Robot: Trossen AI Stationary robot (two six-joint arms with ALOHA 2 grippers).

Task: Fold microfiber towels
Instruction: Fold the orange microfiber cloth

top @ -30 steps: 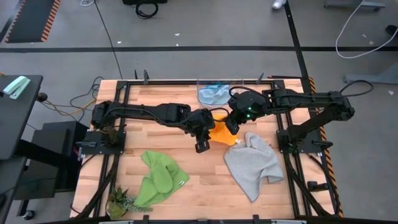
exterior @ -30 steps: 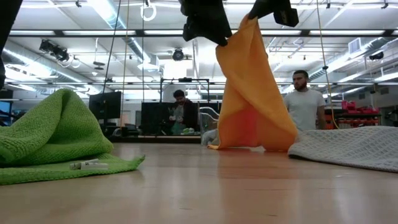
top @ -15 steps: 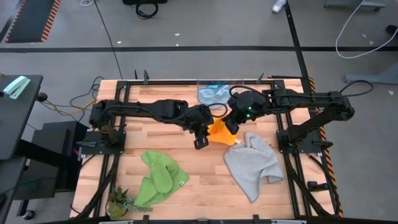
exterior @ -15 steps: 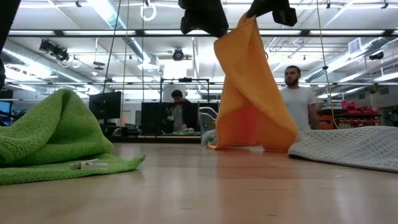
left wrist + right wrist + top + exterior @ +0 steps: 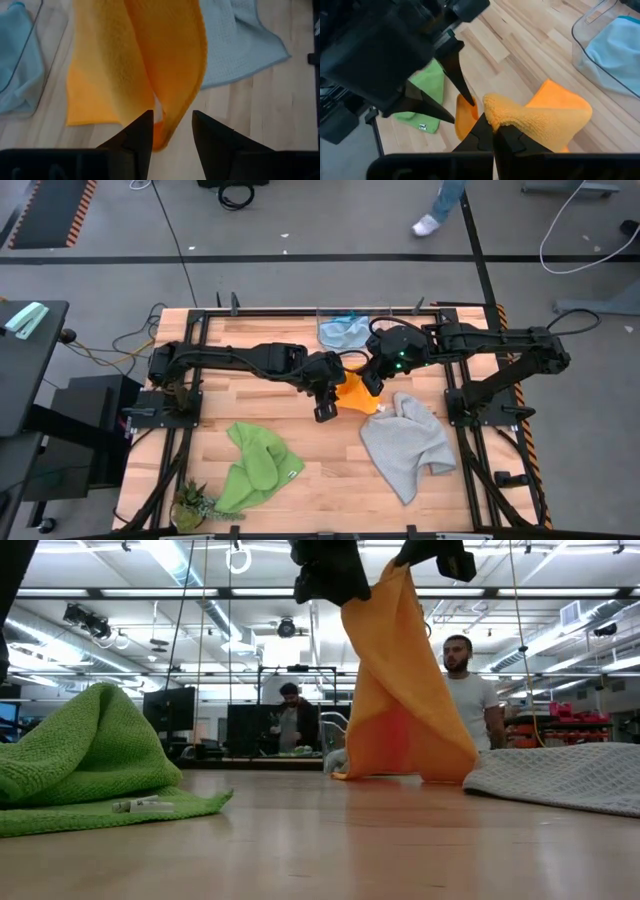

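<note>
The soft yellow-orange microfiber towel (image 5: 356, 392) hangs above the middle of the wooden desk (image 5: 330, 470), toward its far edge, with its lower hem resting on the boards. The right tool (image 5: 492, 131) has its two dark fingers pressed together on a bunched upper corner of this towel and holds it up. The left tool (image 5: 171, 131) sits just beside it on the hanging cloth: its fingers stand apart, with a drooping fold of the orange towel between them, not yet pinched as far as the left wrist view shows.

Judging by how things lie, the folding has barely begun. The light grey microfiber towel (image 5: 405, 442) lies rumpled and unfolded by the desk's right edge, near the front. The bright green microfiber towel (image 5: 255, 465) sits crumpled in a heap toward the front-left corner. The light blue microfiber towel (image 5: 343, 331) is bunched inside a clear plastic bin (image 5: 325, 315) at the far edge. None of the four looks neatly folded.

The step in hand seems to be getting a second grip on the orange towel so it can be spread flat. Then come the folds, and the other three towels remain.
</note>
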